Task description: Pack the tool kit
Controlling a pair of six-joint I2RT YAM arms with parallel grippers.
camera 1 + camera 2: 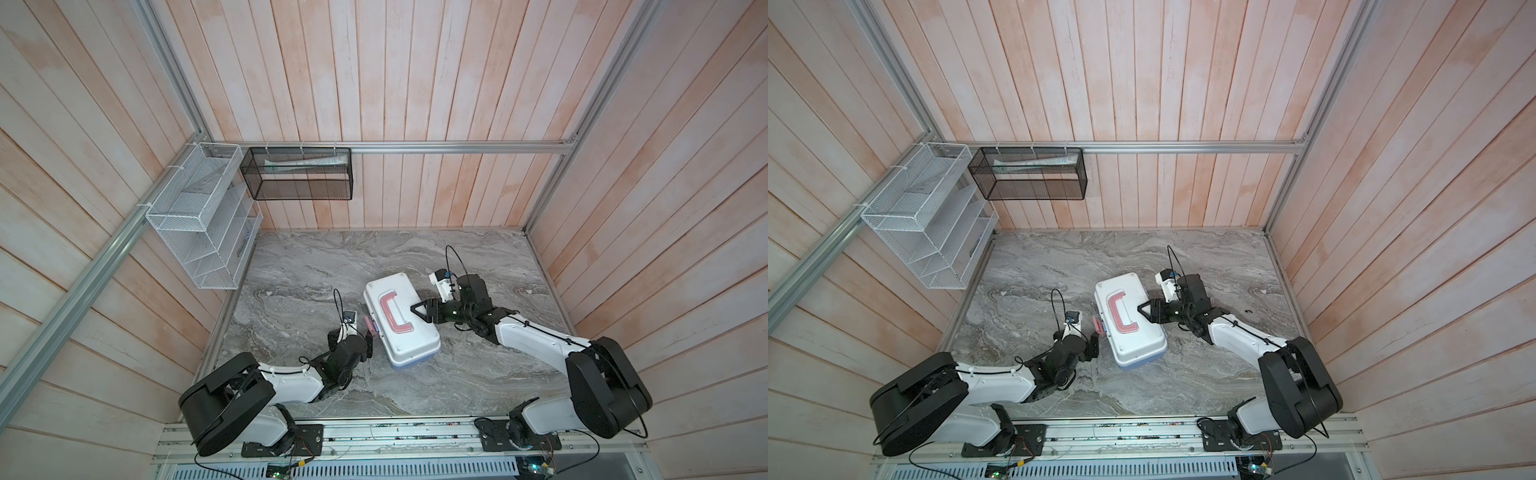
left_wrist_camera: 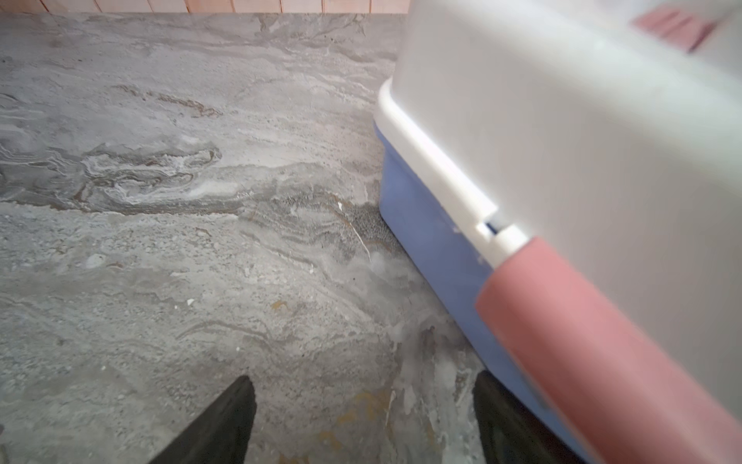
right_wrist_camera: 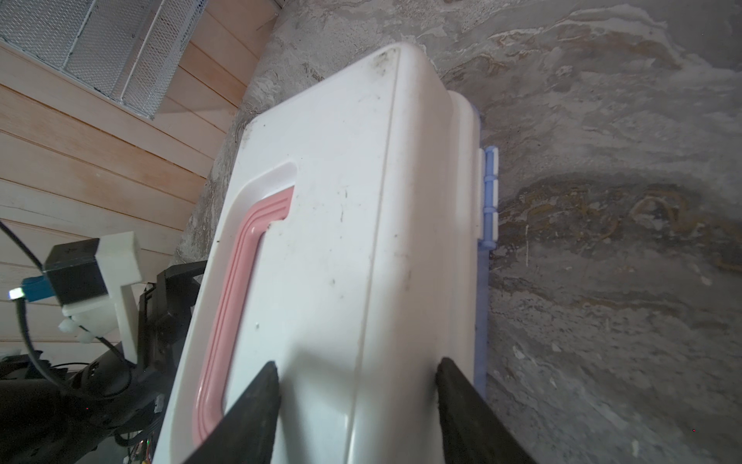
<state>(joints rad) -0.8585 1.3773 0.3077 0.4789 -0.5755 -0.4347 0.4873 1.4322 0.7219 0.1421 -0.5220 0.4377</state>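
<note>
White plastic lid point(image 3: 341, 241), ribbed pink handle point(image 3: 235, 297), marbled tabletop point(image 1: 316, 266)

Grey marbled tabletop point(image 1: 311, 270); closed tool kit point(image 1: 411, 340) (skewed) on it.

The left arm point(image 1: 286, 376) reached in low from the near left with its wrist bent, and the left tool point(image 2: 363, 377) stood with its jaws wide apart, gripping nothing. The right arm point(image 1: 536, 338) stretched in from the near right, forearm sloping down. The right tool point(image 3: 357, 363) pointed leftward in both top views, its jaws parted.
</note>
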